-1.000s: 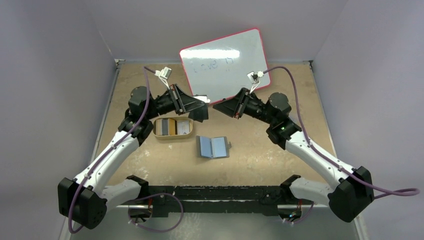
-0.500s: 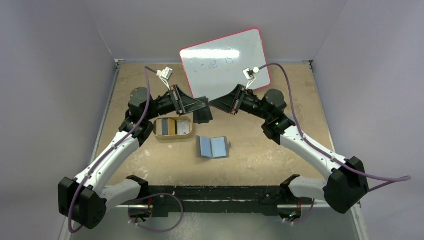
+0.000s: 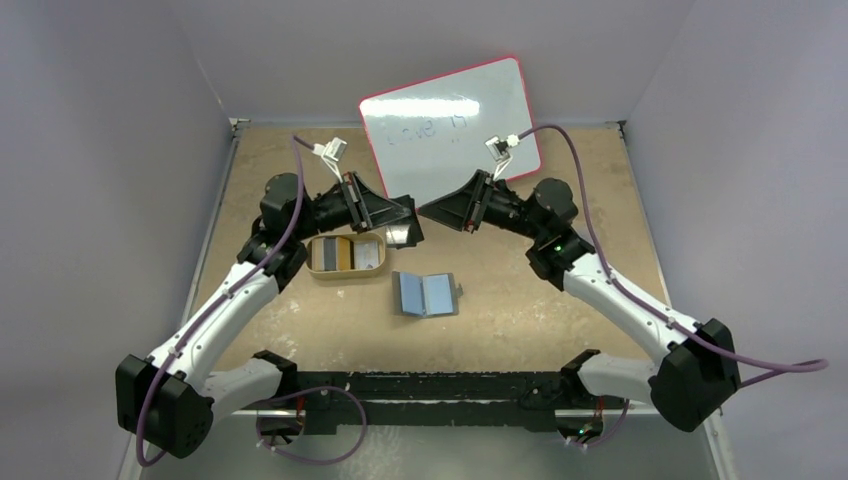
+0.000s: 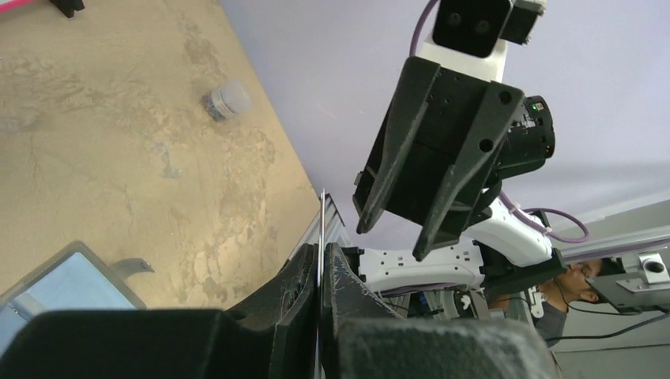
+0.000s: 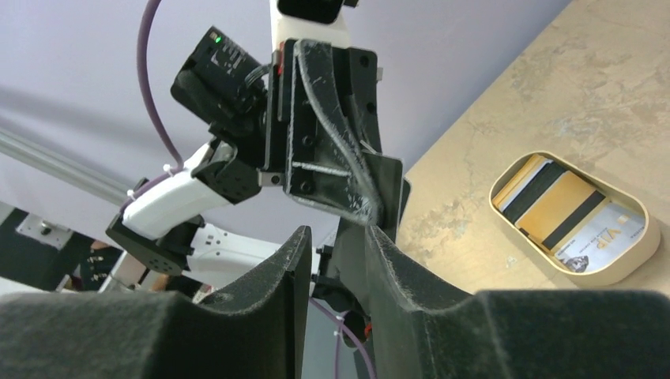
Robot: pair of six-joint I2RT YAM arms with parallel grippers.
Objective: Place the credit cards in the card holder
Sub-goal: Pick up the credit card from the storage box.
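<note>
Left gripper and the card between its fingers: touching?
Touching. The left wrist view shows the card edge-on, pinched between the fingers of the left gripper, with no gap on either side.

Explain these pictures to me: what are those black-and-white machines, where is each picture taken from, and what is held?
They are two robot arms, the left arm and the right arm, bolted to a table. The wide picture looks down from above; the other two come from a camera on each wrist. On the table lie an open wallet and a tin with cards inside; a whiteboard stands at the back. The left hand pinches one card. The right hand, open and empty, faces it.
</note>
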